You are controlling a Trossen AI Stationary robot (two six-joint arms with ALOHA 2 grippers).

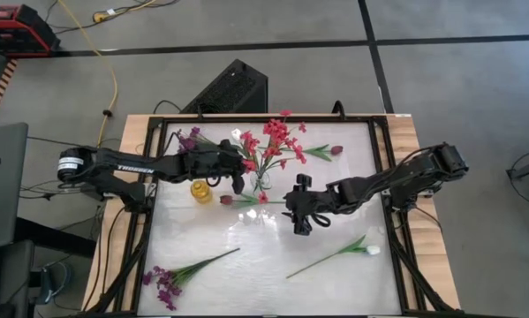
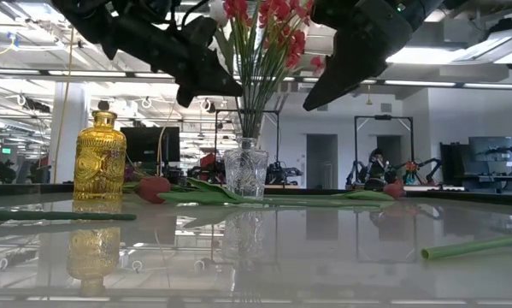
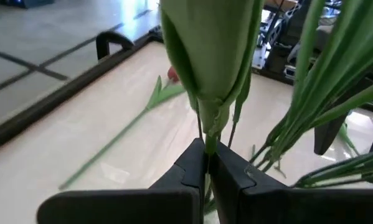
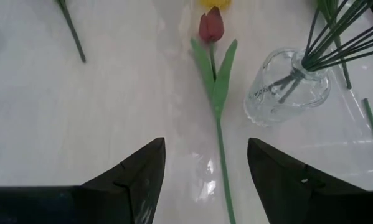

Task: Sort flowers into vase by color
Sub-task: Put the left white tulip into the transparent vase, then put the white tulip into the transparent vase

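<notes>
A clear glass vase [image 2: 244,171] at the table's middle holds a bunch of red-pink flowers [image 1: 277,137]. My left gripper [image 3: 206,155] hangs just left of the bunch, above the vase, shut on a green leafy sprig [image 3: 205,56] whose bloom does not show in the wrist view. My right gripper [image 4: 205,149] stands open, above the table to the right of the vase. Between its fingers I see a dark maroon bud flower [image 4: 211,25] lying flat on the table, untouched. A small yellow vase [image 2: 99,158] stands left of the clear one. My left gripper pinches the sprig's thin stem [image 3: 203,138] between its two fingers, just below a broad green leaf. The fingers come nearly level from the table's left, slanting a little down. The sprig's leafy part stands past the fingertips beside the bunch's stems; its lower end is hidden.
Purple flowers lie at the far left [image 1: 189,140] and the near left [image 1: 165,284]. A white bud flower [image 1: 370,250] lies near right, and another maroon bud flower [image 1: 335,150] far right. A dark frame [image 1: 383,177] borders the table.
</notes>
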